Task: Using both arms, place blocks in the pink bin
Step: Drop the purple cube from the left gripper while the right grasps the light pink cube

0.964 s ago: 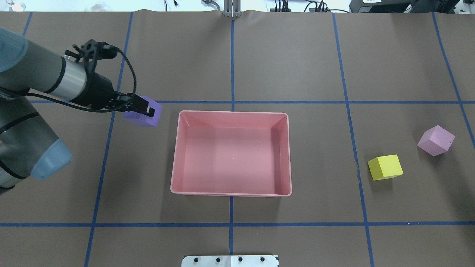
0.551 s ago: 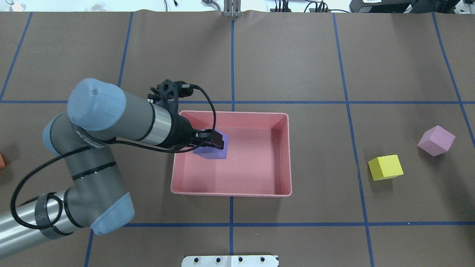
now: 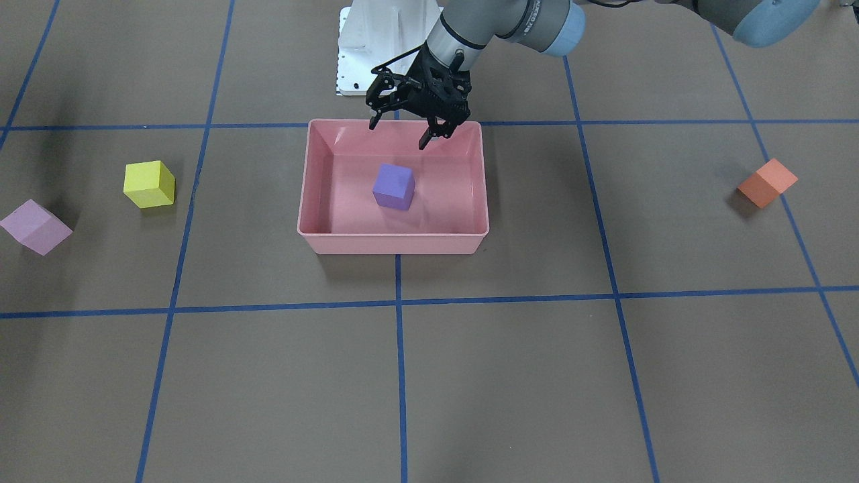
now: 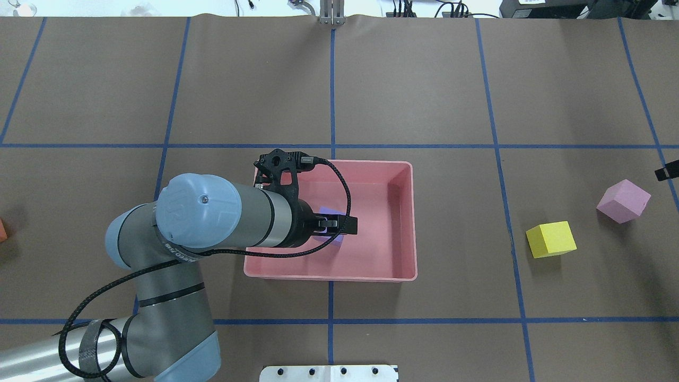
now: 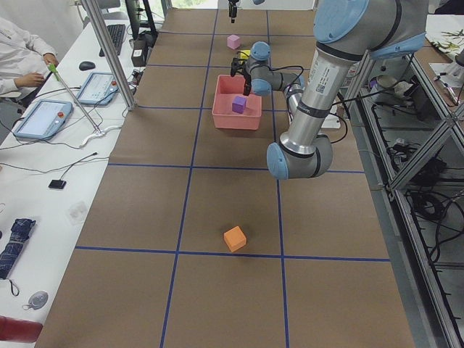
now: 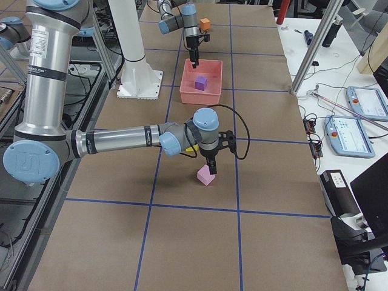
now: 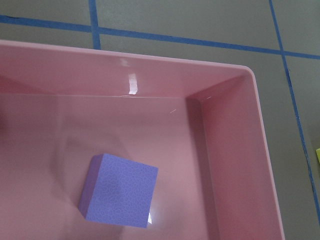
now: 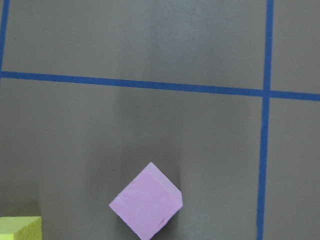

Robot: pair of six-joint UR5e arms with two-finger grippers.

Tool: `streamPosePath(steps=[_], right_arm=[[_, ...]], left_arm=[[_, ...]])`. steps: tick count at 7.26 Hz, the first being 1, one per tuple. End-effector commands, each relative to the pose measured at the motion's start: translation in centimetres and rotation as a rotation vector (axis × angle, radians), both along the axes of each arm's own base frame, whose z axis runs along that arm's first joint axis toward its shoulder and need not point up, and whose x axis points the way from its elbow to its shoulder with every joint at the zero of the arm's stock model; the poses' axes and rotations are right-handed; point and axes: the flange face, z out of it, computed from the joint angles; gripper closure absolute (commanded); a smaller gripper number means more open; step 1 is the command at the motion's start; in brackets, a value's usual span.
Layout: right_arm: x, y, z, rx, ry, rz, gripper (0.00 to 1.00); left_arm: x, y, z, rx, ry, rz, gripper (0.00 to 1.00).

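Brown paper crossed by blue tape lines (image 3: 399, 376) covers the tabletop (image 3: 537, 369). The largest things we see on it are two grey-silver jointed arms with light blue caps. The left arm (image 4: 212, 212) reaches in over the middle, and the right arm (image 6: 121, 140) stretches toward the robot's right end.

Next in size is the shallow rectangular pink plastic bin (image 3: 392, 243), with rounded corners, a thin rim and a glossy floor. It sits at the middle of the tabletop, astride a tape line.

The black two-fingered left hand (image 3: 399, 133) hangs above the middle of the bin, fingers spread wide with nothing between them. The right hand (image 6: 210, 170) hangs high above the tabletop, near the small matte light pink cube (image 3: 35, 227). We cannot tell whether it is spread or closed, but it does not touch the cube.

Smallest are the four matte cubes, all alike in size. The purple cube (image 3: 394, 186) rests on the bin's floor near its middle, slightly askew to the walls and clear of them all. The yellow cube (image 3: 149, 184) lies on the tabletop to the robot's right of the bin, between it and the light pink cube, which sits corner-on to the grid. The orange cube (image 3: 767, 182) lies alone on the robot's left, well apart from the bin.
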Motion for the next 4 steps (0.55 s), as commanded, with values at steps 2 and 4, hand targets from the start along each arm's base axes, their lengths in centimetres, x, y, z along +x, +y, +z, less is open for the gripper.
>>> streamPosePath(steps=[2, 4], right_arm=[[-3.5, 1.4, 3.1, 0.191, 0.029, -0.178, 0.0], [-5.4, 1.7, 6.0, 0.214, 0.043, -0.203, 0.0]], left_arm=[[0.1, 0.2, 0.3, 0.0, -0.005, -0.001, 0.0], [0.1, 0.2, 0.3, 0.0, -0.006, -0.002, 0.0]])
